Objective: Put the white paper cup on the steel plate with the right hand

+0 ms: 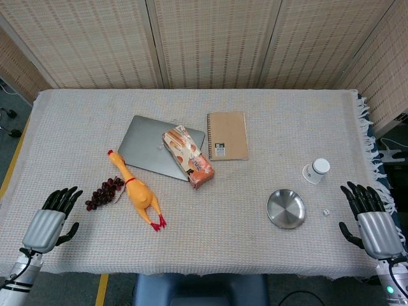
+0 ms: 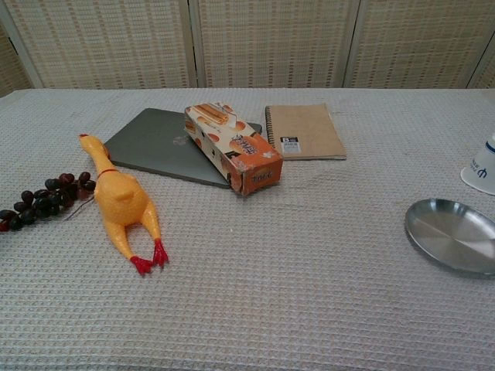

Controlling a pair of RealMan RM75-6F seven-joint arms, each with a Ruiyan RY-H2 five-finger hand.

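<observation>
Right hand [image 1: 371, 217] seen low at the near right corner of the worktop [image 1: 255, 248], fingers spread, nothing held. Left hand [image 1: 52, 220] likewise spread and empty at the near left.

White paper cup [image 1: 317, 170] noted upside down, beyond the right hand and well apart from it, near the right edge. Steel plate [image 1: 286, 208] lies just inboard, nearer the front. A small die [image 1: 326, 211] sits between plate and hand.

Risks judged: light cup tipped or crushed by a tight grip; die knocked on approach; cup nudged toward the fringed edge. Open cloth is seen around plate and cup; clutter is kept well left.
</observation>
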